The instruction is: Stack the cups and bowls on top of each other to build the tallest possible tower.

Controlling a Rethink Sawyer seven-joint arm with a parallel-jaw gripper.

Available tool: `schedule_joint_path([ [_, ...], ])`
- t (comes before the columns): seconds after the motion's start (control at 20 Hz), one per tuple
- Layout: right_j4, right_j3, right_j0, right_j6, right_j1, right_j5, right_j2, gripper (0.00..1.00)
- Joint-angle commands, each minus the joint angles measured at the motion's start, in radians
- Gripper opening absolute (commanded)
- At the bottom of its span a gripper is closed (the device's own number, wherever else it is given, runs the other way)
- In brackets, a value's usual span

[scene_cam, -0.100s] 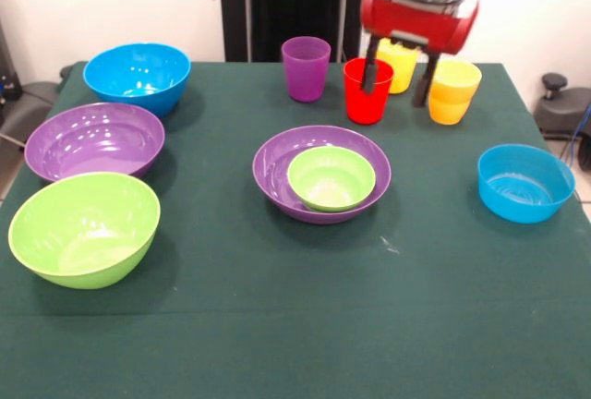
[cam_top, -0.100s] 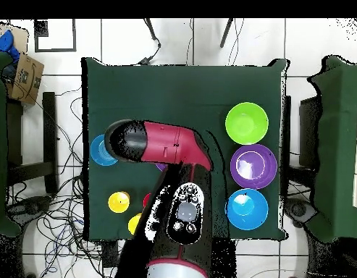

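Note:
My gripper (scene_cam, -0.100s: 397, 83) hangs open high over the middle of the table, a little right of centre. One finger (scene_cam, -0.100s: 369, 74) overlaps the mouth of the red cup (scene_cam, -0.100s: 366, 103), and the other finger (scene_cam, -0.100s: 422, 88) only seems to be between that cup and a yellow cup (scene_cam, -0.100s: 455, 94). A second yellow cup (scene_cam, -0.100s: 400, 68) stands behind them, and a purple cup (scene_cam, -0.100s: 306, 68) to the left. At the centre a large purple bowl (scene_cam, -0.100s: 277, 161) holds the small green bowl (scene_cam, -0.100s: 331, 178). In the overhead view the arm hides the gripper and most of the cups; only a yellow cup (cam_top, -0.100s: 119, 202) shows whole.
On the green tablecloth (scene_cam, -0.100s: 277, 325), a large blue bowl (scene_cam, -0.100s: 137, 76), a second large purple bowl (scene_cam, -0.100s: 94, 140) and a lime green bowl (scene_cam, -0.100s: 83, 228) line the left side. A small blue bowl (scene_cam, -0.100s: 524, 183) sits alone at the right.

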Motion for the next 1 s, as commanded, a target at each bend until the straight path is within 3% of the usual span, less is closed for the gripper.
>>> schedule_joint_path([
  [0.05, 0.044, 0.089, 0.053, 0.244, 0.015, 0.041, 0.028, 1.00],
  [0.65, 0.007, 0.073, 0.105, 0.219, 0.038, 0.045, -0.006, 1.00],
  [1.0, 0.008, 0.091, 0.087, 0.174, 0.051, 0.018, 0.027, 1.00],
])
